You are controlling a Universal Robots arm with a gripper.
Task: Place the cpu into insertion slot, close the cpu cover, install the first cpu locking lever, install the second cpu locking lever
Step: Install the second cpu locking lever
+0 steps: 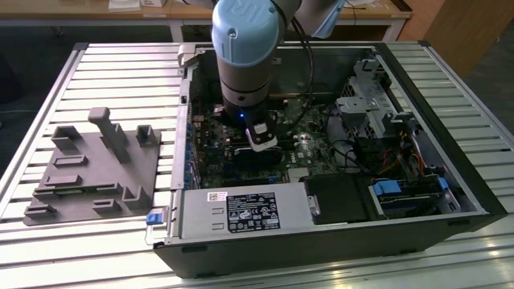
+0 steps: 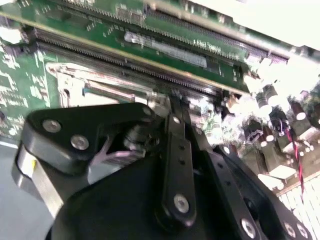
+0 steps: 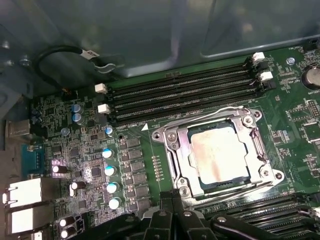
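In the first wrist view the cpu [image 3: 217, 155], a dull bronze-grey square, lies flat in the insertion slot [image 3: 267, 174]. The silvery cpu cover [image 3: 170, 145] lies down around it, with the chip showing through its window. One thin wire locking lever [image 3: 200, 116] runs along the cover's side nearest the memory slots; another [image 3: 260, 145] runs along the opposite side. My gripper [image 3: 174, 216] hovers just off the slot's edge, fingers together with nothing seen between them. In the second wrist view its tip [image 2: 172, 102] sits close to the silvery frame [image 2: 75, 80]. In the exterior view the gripper [image 1: 263, 144] hangs low over the motherboard.
The open computer case [image 1: 434, 90] walls in the arm. Long memory slots [image 3: 180, 92] lie beside the socket, and several capacitors [image 3: 111, 170] stand close by. A power supply box [image 1: 241, 211] fills the case's near end. A grey fixture plate [image 1: 96, 168] lies on the table at the exterior view's left.
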